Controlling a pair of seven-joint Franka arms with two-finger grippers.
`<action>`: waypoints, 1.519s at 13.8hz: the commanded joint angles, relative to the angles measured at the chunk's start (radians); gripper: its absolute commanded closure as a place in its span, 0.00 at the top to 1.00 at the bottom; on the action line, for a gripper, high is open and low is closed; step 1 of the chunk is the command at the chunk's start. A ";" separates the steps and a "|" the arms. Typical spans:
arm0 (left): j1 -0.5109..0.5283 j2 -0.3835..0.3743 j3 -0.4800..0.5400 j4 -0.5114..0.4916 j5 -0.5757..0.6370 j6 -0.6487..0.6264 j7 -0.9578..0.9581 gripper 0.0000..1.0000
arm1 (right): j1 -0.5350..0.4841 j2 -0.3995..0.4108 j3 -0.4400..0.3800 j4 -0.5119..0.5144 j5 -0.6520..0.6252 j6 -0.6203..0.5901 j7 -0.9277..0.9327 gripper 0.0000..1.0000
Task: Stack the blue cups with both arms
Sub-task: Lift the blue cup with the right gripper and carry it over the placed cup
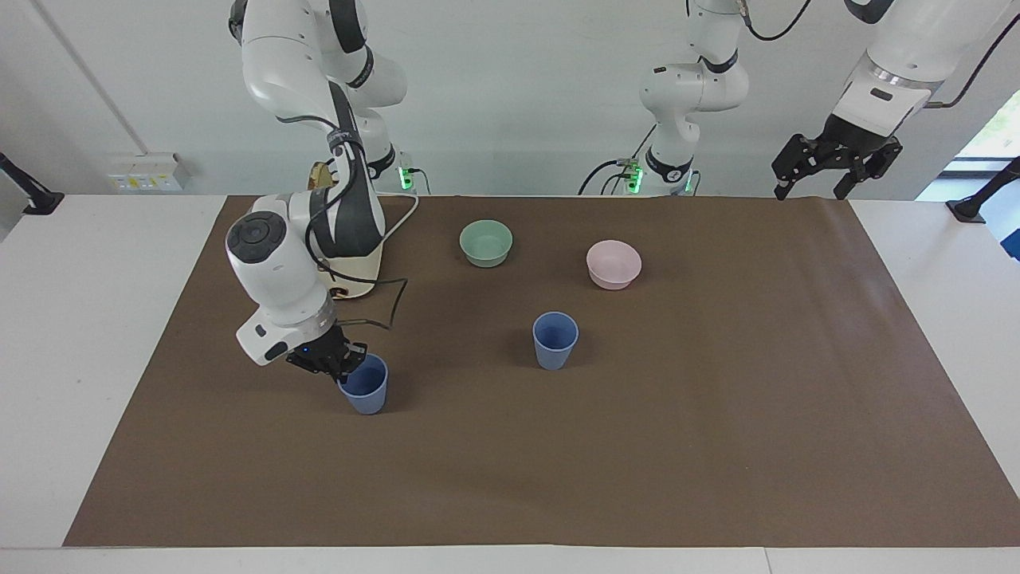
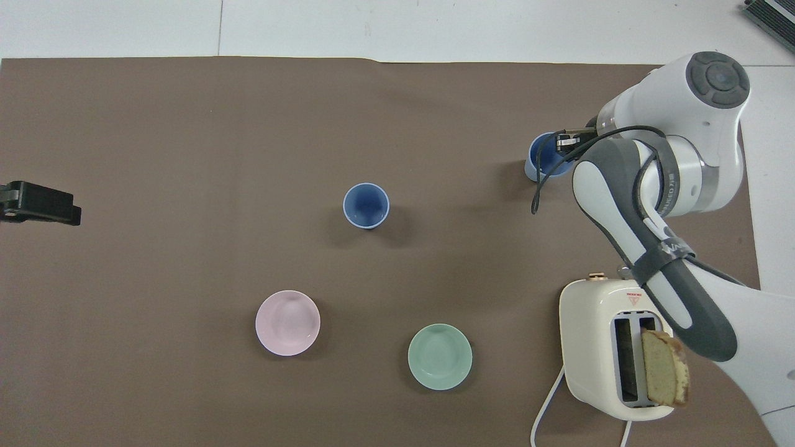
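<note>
Pinching only the rim of one blue cup (image 1: 364, 391), the right tool (image 1: 344, 367) (clamped tight) could let it swing or slip when lifted; the left tool (image 1: 837, 163) waits, spread wide.

One cup (image 1: 555, 341) stands mid-bench; the second cup (image 1: 365, 386) stands toward the right arm's end, slightly farther from the robots. Two bowls (image 1: 486, 242) sit nearer the robots, the toaster (image 2: 605, 347) beside them toward the right arm's end.

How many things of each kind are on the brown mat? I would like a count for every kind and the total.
Blue cups: 2, one mid-mat, one with the right claw shut on its rim
Bowls: 2, green and pink
Toaster: 1
Total: 5
</note>
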 commanded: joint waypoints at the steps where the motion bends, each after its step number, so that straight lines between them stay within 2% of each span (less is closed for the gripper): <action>1: 0.013 -0.019 -0.006 -0.014 -0.010 -0.004 0.009 1.00 | 0.030 -0.073 0.009 -0.010 0.003 -0.033 0.004 0.00; 5: 0.013 -0.019 -0.005 -0.014 -0.010 -0.004 0.009 1.00 | 0.126 -0.162 0.009 0.022 0.000 -0.145 0.106 0.00; 7: 0.013 -0.019 -0.006 -0.014 -0.010 -0.004 0.010 1.00 | 0.192 -0.174 0.009 0.062 -0.008 -0.180 0.210 0.00; 11: 0.013 -0.019 -0.006 -0.014 -0.010 -0.004 0.009 1.00 | 0.324 -0.173 0.009 0.105 0.000 -0.225 0.391 0.00; 15: 0.013 -0.019 -0.006 -0.014 -0.010 -0.004 0.010 1.00 | 0.369 -0.162 0.028 0.123 0.011 -0.222 0.490 0.00; 21: 0.013 -0.019 -0.006 -0.014 -0.010 -0.004 0.010 1.00 | 0.461 -0.079 0.032 0.191 0.006 -0.208 0.609 0.00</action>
